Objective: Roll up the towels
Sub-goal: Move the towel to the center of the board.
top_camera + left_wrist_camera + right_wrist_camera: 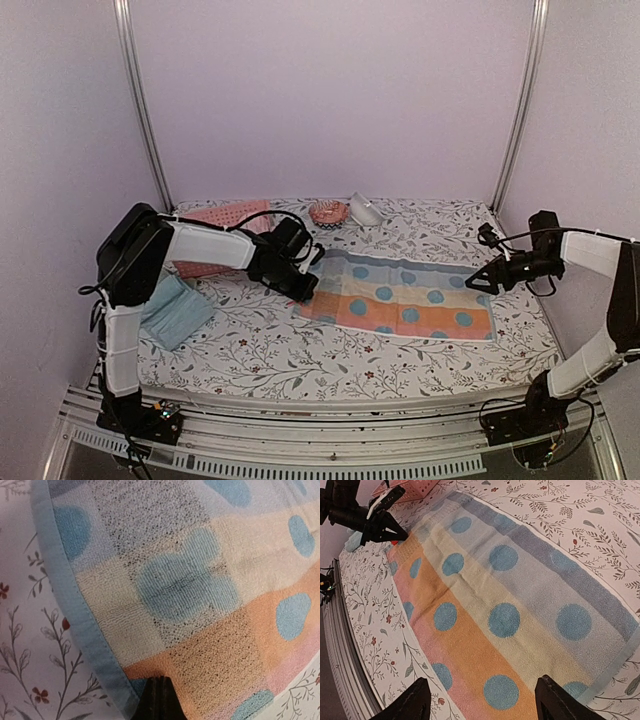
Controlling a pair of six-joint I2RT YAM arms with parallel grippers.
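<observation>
At far left, the top view catches a teal towel (175,312).

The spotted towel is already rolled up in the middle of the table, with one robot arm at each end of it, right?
Not quite. The spotted towel is not rolled yet: the top external view shows it spread flat in the middle of the table. The rest holds: the left gripper is at its left end, the right gripper at its right end.

floral tablecloth (300,350), pink perforated basket (230,213), orange bowl (328,212), white object (366,211)
</observation>
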